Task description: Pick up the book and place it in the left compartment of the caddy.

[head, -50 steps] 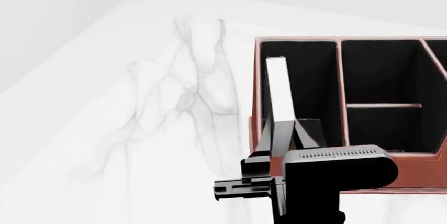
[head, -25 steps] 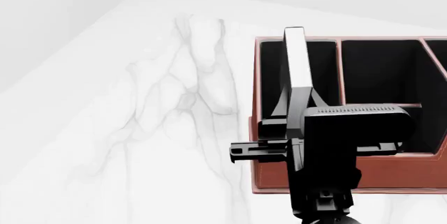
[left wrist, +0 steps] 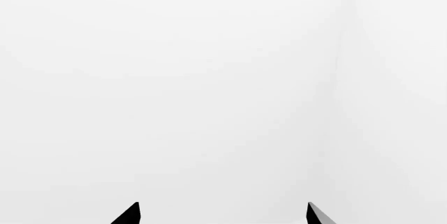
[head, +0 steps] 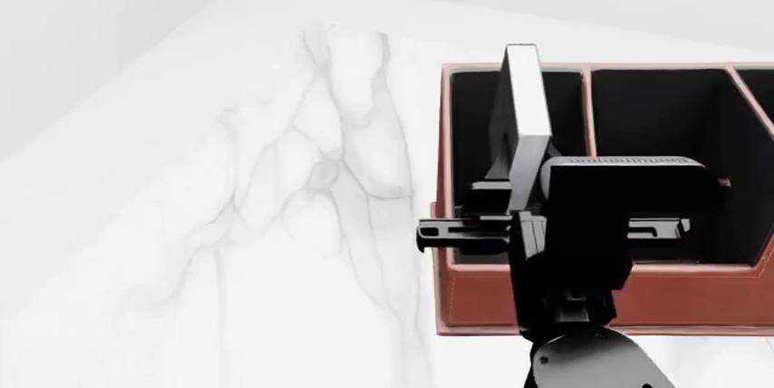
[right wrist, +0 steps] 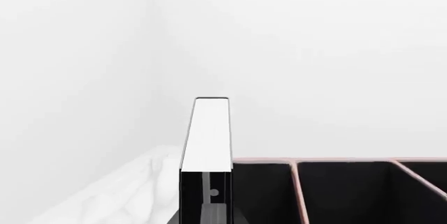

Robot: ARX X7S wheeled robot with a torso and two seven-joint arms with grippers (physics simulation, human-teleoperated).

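Note:
The book stands on end in my right gripper, its white page edges facing me. It hangs over the left compartment of the reddish-brown caddy, with its top near the far rim. In the right wrist view the book rises between the jaws of my right gripper, with the left compartment and the caddy rim beside it. My left gripper is open and empty; only its fingertips show against plain white. It is out of the head view.
The caddy stands on a white marble table, at its right side. Shorter black slots split by a cross divider lie right of the long one. The table's far edge runs diagonally at the upper left.
My right gripper has moved forward over the caddy with the book. The book has moved from near the caddy's front rim to above the left compartment.

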